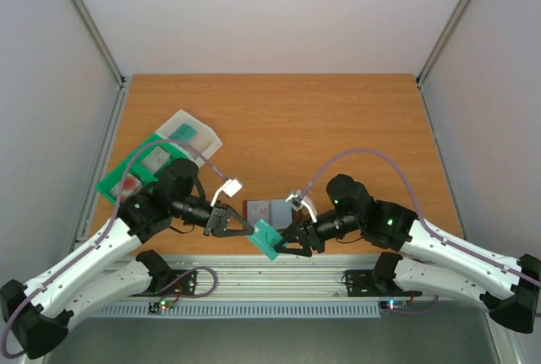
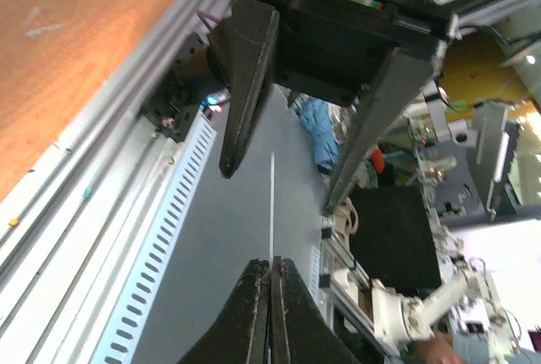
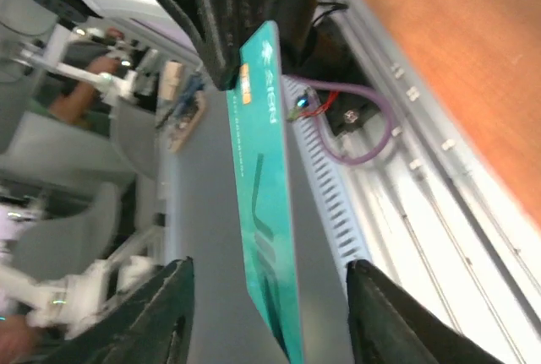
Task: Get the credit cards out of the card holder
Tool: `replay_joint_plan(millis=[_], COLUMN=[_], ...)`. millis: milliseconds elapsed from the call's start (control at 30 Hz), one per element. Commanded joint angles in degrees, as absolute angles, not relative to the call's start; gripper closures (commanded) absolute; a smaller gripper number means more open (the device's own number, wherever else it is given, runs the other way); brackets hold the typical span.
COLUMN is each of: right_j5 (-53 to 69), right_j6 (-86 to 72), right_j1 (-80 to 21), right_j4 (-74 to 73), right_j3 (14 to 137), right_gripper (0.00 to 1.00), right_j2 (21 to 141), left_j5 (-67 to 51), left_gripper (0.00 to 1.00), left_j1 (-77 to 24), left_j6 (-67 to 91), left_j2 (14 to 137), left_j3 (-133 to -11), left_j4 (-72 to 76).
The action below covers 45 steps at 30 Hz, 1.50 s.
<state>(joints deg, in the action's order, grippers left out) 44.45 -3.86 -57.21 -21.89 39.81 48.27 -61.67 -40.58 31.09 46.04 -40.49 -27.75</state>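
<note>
Teal card (image 1: pixel 268 240) up in air over near table edge, betw both grippers, just in front of wallet (image 1: pixel 268 210), which lies open on table. L gripper (image 1: pixel 251 230) pressed together, pinching card's end. R gripper (image 1: pixel 284 244) spread, fingers either side of card, not touching it. Red card (image 1: pixel 127 185), by looks, in green tray (image 1: pixel 108 183) at far L.

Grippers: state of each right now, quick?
Left gripper: shut on the teal card.
Right gripper: open, fingers either side of the card with a gap on both sides.
</note>
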Motion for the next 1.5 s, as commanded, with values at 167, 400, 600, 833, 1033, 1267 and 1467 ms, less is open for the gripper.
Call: replay_joint_plan(millis=[167, 400, 600, 833, 1033, 1267, 1467], right_j5=[28.51, 27.00, 24.54, 23.24, 19.40, 15.07, 16.34], right_j6=[-7.29, -7.56, -8.60, -9.73, -11.82, -12.12, -12.69], right_j1=[-57.53, -57.48, -57.48, -57.48, -57.48, -57.49, -57.48], right_j4=[-28.30, -29.60, -29.62, -30.28, -31.57, -34.50, -34.00], right_j3=[40.13, 40.30, 39.19, 39.02, 37.87, 38.12, 37.00], right_gripper=[0.05, 0.02, 0.02, 0.02, 0.01, 0.01, 0.02], right_j2=[38.45, 34.92, 31.91, 29.99, 30.77, 30.38, 30.34], left_j5=[-37.32, -15.23, 5.42, 12.83, 15.84, 13.43, 15.93], left_gripper=[1.00, 1.00, 0.99, 1.00, 1.00, 1.00, 1.00], left_j1=[-40.69, -40.47, -39.16, -30.91, -24.30, -14.97, -11.96], left_j6=[37.09, 36.93, 37.59, 40.28, 41.42, 48.78, 49.95], left_j2=[41.72, 42.31, 40.75, 41.54, 46.01, 55.04, 61.72], left_j3=[-41.26, -45.38, -44.07, -41.31, -38.08, -37.23, -38.89], left_j4=[-25.21, -31.20, -30.06, -25.24, -17.74, -11.42, -5.90])
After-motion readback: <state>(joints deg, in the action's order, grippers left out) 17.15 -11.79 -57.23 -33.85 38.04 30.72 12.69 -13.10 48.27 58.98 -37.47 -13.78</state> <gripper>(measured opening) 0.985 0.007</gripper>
